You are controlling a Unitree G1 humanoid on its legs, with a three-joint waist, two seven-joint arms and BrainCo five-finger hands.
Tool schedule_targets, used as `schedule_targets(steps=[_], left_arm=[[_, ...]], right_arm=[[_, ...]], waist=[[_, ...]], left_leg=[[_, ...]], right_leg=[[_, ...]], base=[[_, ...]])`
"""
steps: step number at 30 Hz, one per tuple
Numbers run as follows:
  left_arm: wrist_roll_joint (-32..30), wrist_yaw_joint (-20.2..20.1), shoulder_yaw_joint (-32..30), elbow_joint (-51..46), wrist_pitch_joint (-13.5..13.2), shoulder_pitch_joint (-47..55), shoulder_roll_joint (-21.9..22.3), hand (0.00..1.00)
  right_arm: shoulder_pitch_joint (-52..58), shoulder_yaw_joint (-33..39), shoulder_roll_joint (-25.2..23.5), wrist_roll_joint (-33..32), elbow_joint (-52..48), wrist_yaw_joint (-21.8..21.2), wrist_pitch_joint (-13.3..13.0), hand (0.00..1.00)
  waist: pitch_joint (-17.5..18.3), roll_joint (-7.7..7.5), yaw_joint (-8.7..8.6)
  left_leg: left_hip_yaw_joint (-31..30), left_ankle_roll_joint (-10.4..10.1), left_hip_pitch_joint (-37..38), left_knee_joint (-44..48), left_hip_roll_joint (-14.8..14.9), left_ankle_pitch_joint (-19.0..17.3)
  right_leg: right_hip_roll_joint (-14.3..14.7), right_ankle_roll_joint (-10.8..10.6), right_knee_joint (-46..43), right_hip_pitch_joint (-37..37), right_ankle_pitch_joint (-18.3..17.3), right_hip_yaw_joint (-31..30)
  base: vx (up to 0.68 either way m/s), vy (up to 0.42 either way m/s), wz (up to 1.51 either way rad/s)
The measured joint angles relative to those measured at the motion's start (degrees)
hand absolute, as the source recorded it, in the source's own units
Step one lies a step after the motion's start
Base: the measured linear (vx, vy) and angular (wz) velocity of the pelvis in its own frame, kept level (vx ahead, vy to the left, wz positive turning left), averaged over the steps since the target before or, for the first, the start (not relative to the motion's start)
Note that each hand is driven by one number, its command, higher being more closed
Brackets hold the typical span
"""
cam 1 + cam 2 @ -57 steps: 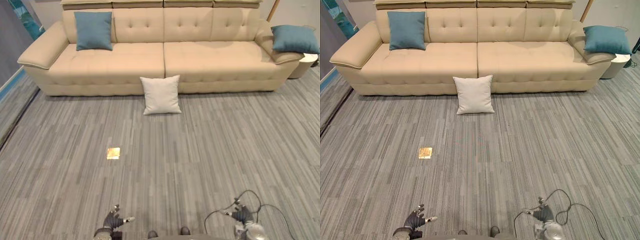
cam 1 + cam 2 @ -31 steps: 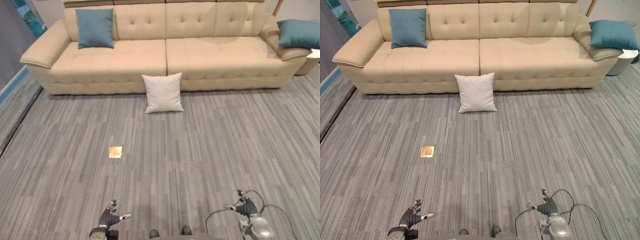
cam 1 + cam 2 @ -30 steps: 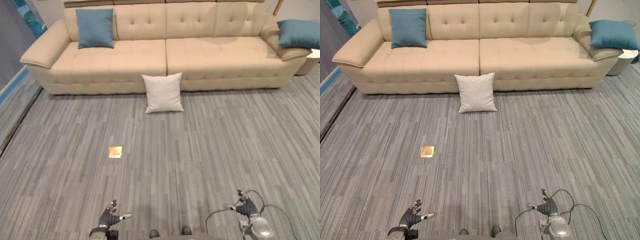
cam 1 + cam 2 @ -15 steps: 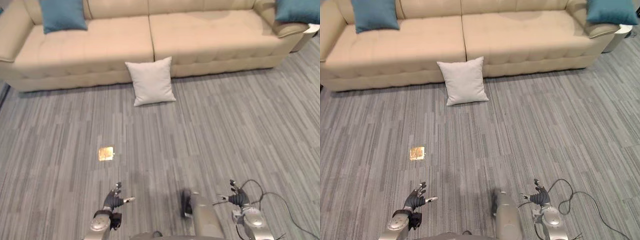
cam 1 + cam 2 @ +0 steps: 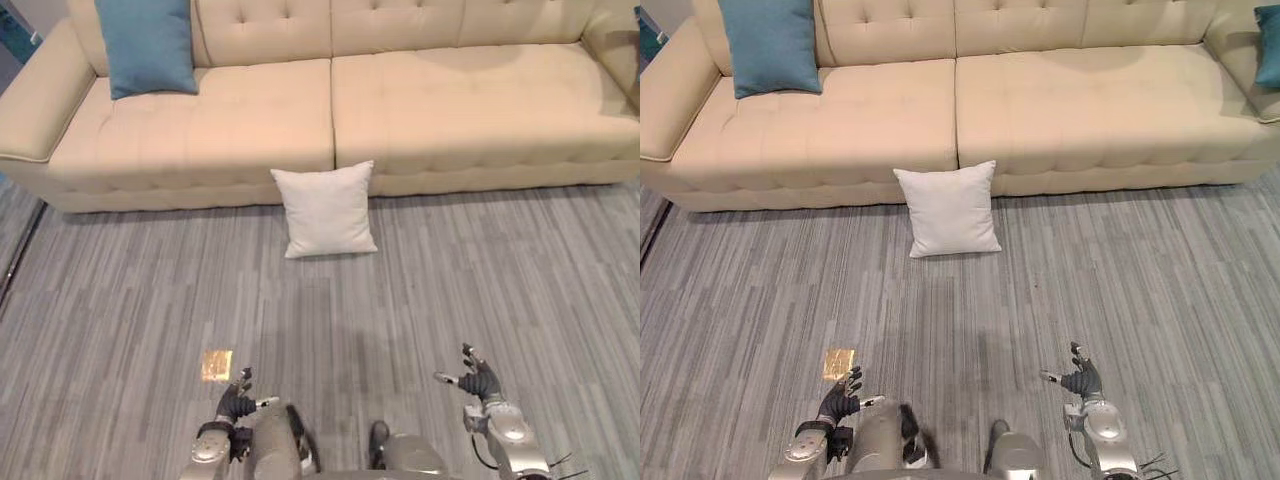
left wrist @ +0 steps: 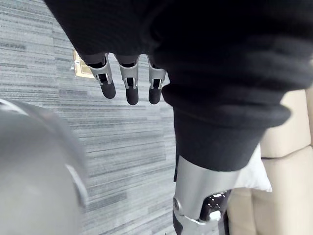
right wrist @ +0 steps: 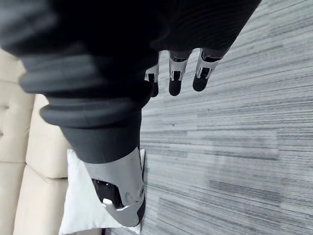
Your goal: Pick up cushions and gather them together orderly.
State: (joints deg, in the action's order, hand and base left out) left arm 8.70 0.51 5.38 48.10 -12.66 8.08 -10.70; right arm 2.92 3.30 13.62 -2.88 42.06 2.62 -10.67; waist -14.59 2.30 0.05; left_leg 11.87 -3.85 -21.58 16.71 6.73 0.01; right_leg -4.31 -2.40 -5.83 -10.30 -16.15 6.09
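White cushion (image 5: 326,211) on carpet (image 5: 520,270) against sofa (image 5: 450,110)

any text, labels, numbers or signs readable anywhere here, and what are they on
None can be read.
White cushion, blue cushion and sofa: plain, no print or label visible.
Gold floor plate: too small to tell whether it carries any marking.
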Motion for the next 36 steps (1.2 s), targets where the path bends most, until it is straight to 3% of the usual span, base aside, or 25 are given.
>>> schedule_targets(steps=[1, 3, 6, 7, 8, 10, 11, 13, 14, 15, 16, 17, 19, 20, 21, 22, 24, 26, 29, 30, 31, 32, 34, 36], left_arm=[[0.4, 0.4, -1.0, 0.5, 0.0, -0.1, 0.0, 0.0], [0.6, 0.9, -1.5, 0.6, -0.2, -0.9, 0.3, 0.0], [0.8, 1.0, -1.3, 1.9, 0.0, -0.8, -0.4, 0.0], [0.8, 1.1, -1.0, 2.1, 0.3, -0.5, -0.6, 0.0], [0.8, 1.2, -1.0, 2.1, 0.3, -0.3, -0.6, 0.0], [0.8, 1.2, -0.9, 2.0, 0.4, -0.7, -0.7, 0.0], [0.8, 1.2, -0.9, 2.0, 0.3, -1.1, -0.8, 0.0], [0.8, 1.2, -1.0, 2.1, 0.3, -2.7, -0.7, 0.0], [0.8, 1.2, -1.0, 2.1, 0.3, -2.9, -0.8, 0.0], [0.8, 1.1, -0.9, 2.2, 0.3, -2.7, -0.8, 0.0], [0.8, 1.2, -1.1, 3.1, 0.4, -2.6, 0.1, 0.0], [0.8, 1.5, -1.2, 3.6, 0.6, -2.7, 1.0, 0.0], [0.6, 1.8, -1.2, 3.6, 0.4, -2.8, 1.5, 0.0], [0.6, 1.8, -1.2, 3.7, 0.5, -3.0, 1.7, 0.0], [0.5, 1.8, -1.3, 3.7, 0.5, -3.1, 2.1, 0.0], [0.5, 2.0, -1.3, 3.7, 0.5, -3.1, 2.3, 0.0], [0.6, 2.0, -1.3, 3.7, 0.5, -2.5, 3.0, 0.0], [0.6, 2.0, -1.4, 3.7, 0.5, -2.5, 3.7, 0.0], [0.6, 2.1, -1.8, 4.6, 0.8, -2.0, 3.6, 0.0], [0.6, 2.1, -1.8, 4.7, 0.8, -1.7, 3.7, 0.0], [0.6, 2.1, -1.7, 4.8, 0.8, -1.3, 3.8, 0.0], [0.6, 2.2, -1.8, 5.7, 0.9, -1.2, 3.5, 0.0], [0.6, 2.3, -2.0, 5.9, 0.9, -2.0, 2.7, 0.0], [0.6, 2.4, -2.2, 5.9, 0.9, -3.0, 2.1, 0.0]], right_arm=[[0.7, -0.3, -0.6, 0.2, -0.1, -0.1, 0.0, 0.0], [1.4, -0.3, -0.7, 0.3, 0.0, -0.1, 0.0, 0.0], [2.0, -0.8, -1.9, 0.3, 1.1, -0.2, 0.1, 0.0], [2.0, -1.9, -2.0, 0.3, 1.8, -0.4, 0.4, 0.0], [2.0, -2.5, -2.0, 0.4, 1.8, -0.4, 0.5, 0.0], [1.8, -4.0, -1.9, 0.8, 1.7, -0.4, 0.3, 0.0], [1.8, -3.9, -1.9, 0.7, 1.7, -0.5, 0.2, 0.0], [1.4, -3.9, -1.9, 0.7, 2.0, -0.5, 0.3, 0.0], [1.6, -3.9, -1.9, 0.7, 2.0, -0.5, 0.3, 0.0], [2.8, -3.9, -1.9, 0.7, 2.0, -0.4, 0.4, 0.0], [4.3, -3.8, -1.5, 0.7, 2.4, -0.4, 0.5, 0.0], [3.5, -3.7, -0.8, 0.8, 3.5, -0.3, 0.9, 0.0], [3.6, -3.2, -1.0, 0.8, 3.5, -0.4, 1.0, 0.0], [3.9, -3.0, -1.1, 0.8, 3.5, -0.4, 1.0, 0.0], [4.7, -2.7, -1.2, 0.7, 3.7, -0.3, 1.1, 0.0], [5.1, -2.7, -1.2, 0.7, 3.7, -0.3, 1.1, 0.0], [5.6, -2.0, -1.4, 0.6, 3.7, -0.1, 0.9, 0.0], [4.6, -1.2, -1.3, 0.5, 3.7, -0.1, 0.9, 0.0], [3.1, -1.1, -1.7, 0.1, 3.7, 0.0, 0.8, 0.0], [3.2, -1.1, -1.7, 0.1, 3.7, -0.1, 0.8, 0.0], [3.3, -1.2, -1.3, 0.1, 3.7, -0.1, 0.8, 0.0], [3.2, -1.3, -1.6, 0.2, 4.2, 0.0, 1.0, 0.0], [3.3, -1.6, -2.0, 0.3, 3.9, 0.2, 0.9, 0.0], [2.8, -2.1, -1.9, 0.7, 3.9, 0.7, 0.8, 0.0]], waist=[[1.0, -1.5, 0.29], [1.5, -2.61, -0.48], [1.3, -4.92, -1.28], [1.1, -4.65, -1.77], [1.1, -4.42, -1.98], [1.5, -2.4, -2.58], [1.6, -2.05, -2.64], [1.5, -1.94, -3.04], [1.5, -2.19, -3.21], [1.9, -3.2, -3.53], [1.9, -3.09, -3.91], [2.1, -1.24, -3.51], [2.4, -1.09, -4.14], [2.4, -1.03, -4.29], [2.2, -0.9, -4.26], [2.2, -1.03, -4.07], [2.1, -1.16, -3.05], [2.1, -0.97, -2.21], [2.1, -0.76, -1.97], [2.2, -0.34, -1.91], [2.2, 0.87, -1.88], [2.1, 1.13, -1.76], [2.2, -0.59, -1.86], [1.9, -1.14, -1.54]], left_leg=[[-0.4, 3.8, -0.5, 3.3, -2.0, -1.5], [0.1, 6.4, -0.7, 7.1, -3.8, -5.3], [2.1, 8.7, 8.8, 7.2, -7.0, -11.7], [1.9, 9.1, 14.0, 6.6, -7.3, -13.7], [1.9, 9.3, 16.5, 5.5, -7.3, -14.0], [0.6, 9.2, 25.2, -1.5, -6.2, -14.0], [0.6, 9.1, 26.5, -2.7, -5.7, -13.9], [-0.3, 9.1, 28.8, -4.2, -4.7, -13.9], [-0.6, 8.5, 29.5, -4.5, -4.7, -13.9], [-1.1, 4.7, 31.3, -4.8, -5.1, -14.6], [-2.7, 1.8, 33.4, -4.5, -5.2, -16.8], [-3.3, 1.4, 33.9, -4.4, -3.6, -17.2], [-5.8, -2.6, 32.5, 0.7, -2.3, -14.6], [-6.1, -3.8, 31.5, 3.6, -1.8, -13.9], [-6.7, -7.6, 29.2, 10.8, -0.5, -11.5], [-6.8, -9.1, 27.7, 15.1, 0.2, -9.6], [-2.7, -5.7, 23.1, 23.7, 3.7, -13.2], [-0.3, -2.4, 17.8, 20.2, 4.1, -15.1], [-0.9, -2.8, 14.8, 5.9, 2.3, -14.0], [-0.9, -2.7, 15.1, 2.7, 2.2, -11.9], [-1.1, -2.3, 15.3, -0.5, 2.5, -6.7], [-0.8, -1.9, 15.7, 0.1, 2.4, -5.6], [-0.5, -1.3, 16.2, -1.3, 0.3, -6.2], [0.5, -0.6, 15.2, -1.2, -0.7, -6.6]], right_leg=[[-2.3, -0.1, -2.1, -0.2, -1.0, -0.9], [-4.8, -0.4, -12.6, 3.9, -0.9, -2.3], [-9.2, -10.8, -45.2, 14.0, 6.8, -6.7], [-9.9, -7.7, -54.6, 16.8, 5.1, -5.6], [-9.8, -5.8, -57.0, 18.1, 4.0, -4.8], [-6.4, -0.4, -51.9, 23.2, 0.3, 0.3], [-5.2, 0.0, -48.5, 24.7, -0.4, 1.2], [-1.9, 0.1, -28.7, 29.6, 1.0, 2.8], [-1.3, 0.2, -22.8, 30.0, 3.4, 2.9], [0.0, 1.0, -10.1, 29.3, 12.6, 2.3], [0.4, 3.6, -8.7, 28.3, 22.0, 1.0], [1.8, 4.1, -10.9, 28.9, 22.0, 1.8], [1.1, 4.9, -14.6, 27.8, 15.4, 3.4], [0.9, 4.9, -14.7, 26.8, 14.4, 4.2], [0.8, 5.2, -13.1, 23.5, 13.2, 5.8], [0.8, 5.3, -11.8, 21.3, 13.0, 6.4], [1.0, 5.9, -6.7, 14.9, 12.6, 7.7], [0.9, 5.6, -4.0, 12.3, 12.1, 7.9], [-0.1, 3.3, -4.9, 11.9, 11.2, 6.7], [0.1, 2.8, -5.3, 11.7, 10.8, 6.4], [0.9, 1.8, -5.8, 11.6, 10.0, 6.0], [0.8, 1.1, -6.9, 11.5, 9.2, 4.7], [-1.2, -0.4, -7.4, 11.8, 8.4, 4.1], [-2.4, -1.4, -9.3, 14.3, 7.6, 3.3]], base=[[0.72, 0.324, -0.31], [0.63, 0.26, -0.03], [0.57, 0.205, -0.05], [0.58, 0.139, -0.07], [0.53, 0.089, -0.06], [0.62, 0.049, 0.07], [0.51, 0.003, 0.23], [0.44, -0.07, 0.38], [0.63, -0.146, 0.52], [0.54, -0.164, 0.63], [0.64, -0.18, 0.38], [0.49, -0.145, 0.37], [0.43, -0.149, 0.39], [0.39, -0.192, 0.61], [0.29, -0.153, 0.58], [0.32, -0.16, 0.57], [0.28, -0.099, 0.31], [0.24, -0.019, 0.1], [0.16, 0.082, -0.16], [0.16, 0.143, -0.26], [0.13, 0.147, -0.32], [0.21, 0.194, -0.31], [0.19, 0.165, -0.07], [0.09, 0.144, -0.1]])
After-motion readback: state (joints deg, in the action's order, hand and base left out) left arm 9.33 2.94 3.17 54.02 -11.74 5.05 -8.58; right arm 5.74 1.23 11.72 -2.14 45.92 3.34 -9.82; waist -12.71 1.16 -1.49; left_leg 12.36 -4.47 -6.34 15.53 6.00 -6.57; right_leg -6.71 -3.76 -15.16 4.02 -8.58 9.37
